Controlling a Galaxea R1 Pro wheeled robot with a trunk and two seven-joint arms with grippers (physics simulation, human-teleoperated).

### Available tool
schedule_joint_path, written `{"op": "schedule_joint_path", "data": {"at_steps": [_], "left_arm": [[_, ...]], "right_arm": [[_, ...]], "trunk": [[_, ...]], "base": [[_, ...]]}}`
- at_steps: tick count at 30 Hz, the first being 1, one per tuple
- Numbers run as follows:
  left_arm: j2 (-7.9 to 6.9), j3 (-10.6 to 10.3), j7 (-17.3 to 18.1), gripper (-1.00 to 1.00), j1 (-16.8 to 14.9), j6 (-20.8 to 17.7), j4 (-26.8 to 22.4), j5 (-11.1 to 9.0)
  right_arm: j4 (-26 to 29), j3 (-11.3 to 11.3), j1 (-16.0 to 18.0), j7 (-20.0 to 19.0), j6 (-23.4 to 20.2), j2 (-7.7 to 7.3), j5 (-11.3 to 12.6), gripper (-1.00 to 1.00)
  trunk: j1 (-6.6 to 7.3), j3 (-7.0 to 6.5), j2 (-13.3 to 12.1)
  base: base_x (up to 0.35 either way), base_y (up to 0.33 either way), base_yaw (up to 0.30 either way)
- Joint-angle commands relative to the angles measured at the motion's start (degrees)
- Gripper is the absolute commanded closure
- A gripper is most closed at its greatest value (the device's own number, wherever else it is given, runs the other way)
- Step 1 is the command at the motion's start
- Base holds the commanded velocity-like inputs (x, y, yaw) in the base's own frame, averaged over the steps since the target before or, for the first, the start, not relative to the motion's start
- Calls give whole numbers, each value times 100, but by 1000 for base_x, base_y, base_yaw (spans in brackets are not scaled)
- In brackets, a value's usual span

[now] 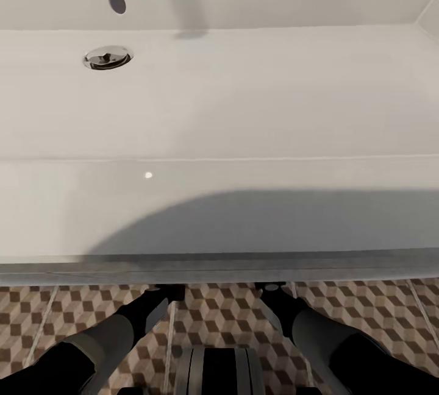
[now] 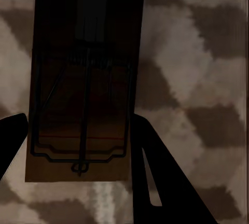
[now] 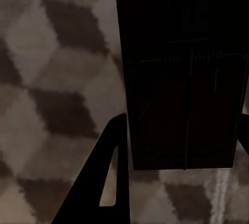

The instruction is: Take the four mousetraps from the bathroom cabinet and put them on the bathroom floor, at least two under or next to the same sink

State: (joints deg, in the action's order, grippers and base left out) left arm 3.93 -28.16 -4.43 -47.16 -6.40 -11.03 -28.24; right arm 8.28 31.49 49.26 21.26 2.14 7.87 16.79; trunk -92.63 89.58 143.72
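Observation:
The white sink [image 1: 244, 108] spreads across the head view, and both my forearms reach under its front edge, where the hands are hidden. In the left wrist view a tan mousetrap [image 2: 85, 79] with dark wire fittings sits between the fingers of my left gripper [image 2: 80, 116], which press on its two long edges just above the cube-pattern bathroom floor [image 2: 197, 68]. In the right wrist view a second mousetrap [image 3: 181, 79], very dark in the shade, is held the same way by my right gripper [image 3: 184, 114] over the floor tiles [image 3: 57, 79].
The sink's chrome drain [image 1: 108, 57] lies at the back left of the basin. The vanity's front edge [image 1: 219, 267] overhangs my arms. A strip of patterned floor [image 1: 219, 306] shows below it, with my base [image 1: 216, 370] at the bottom.

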Motion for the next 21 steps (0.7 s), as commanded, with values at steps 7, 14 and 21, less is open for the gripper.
{"op": "schedule_joint_path", "data": {"at_steps": [7,14,21], "left_arm": [[0,-49,-40,100,-44,-33,-13,-49],[3,-49,-40,100,-98,-48,-9,-50],[-5,-43,-40,100,-128,-51,-5,-57]], "right_arm": [[-13,42,124,12,-34,4,97,100],[-19,42,177,18,-54,12,119,100],[-34,42,180,18,-55,11,122,100]], "trunk": [[1,3,1],[1,3,1],[1,3,1]], "base": [[0,0,0],[0,0,0],[0,0,0]]}}
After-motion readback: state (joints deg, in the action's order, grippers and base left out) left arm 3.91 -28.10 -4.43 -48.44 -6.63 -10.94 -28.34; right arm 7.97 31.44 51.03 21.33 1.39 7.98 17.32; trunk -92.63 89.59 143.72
